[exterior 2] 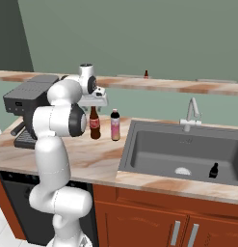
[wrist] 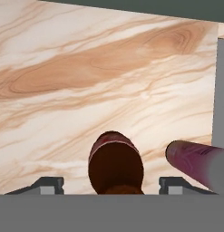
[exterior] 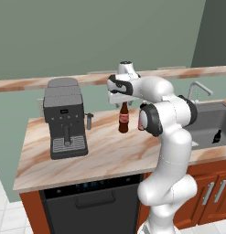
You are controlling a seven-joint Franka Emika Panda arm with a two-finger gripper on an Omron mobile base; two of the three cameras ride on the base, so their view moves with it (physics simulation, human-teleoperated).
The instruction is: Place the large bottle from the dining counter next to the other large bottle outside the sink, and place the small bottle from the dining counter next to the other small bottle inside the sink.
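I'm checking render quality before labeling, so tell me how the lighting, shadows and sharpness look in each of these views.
Left base view: flat, even light, no glare, the cola bottle stands crisp on the marbled worktop. Right base view: the sink is evenly shaded, the tiny black bottle small but sharp. Hand view: steep perspective stretches the cola bottle and the pink bottle; the gripper fingertips stand apart.

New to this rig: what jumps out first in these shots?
The white arm bends over the marbled worktop, its gripper spread on either side of a brown cola bottle standing upright there. A pale pink bottle stands just beside it, near the steel sink, where a tiny black bottle sits on the basin floor. A black coffee machine stands at the worktop's other end.
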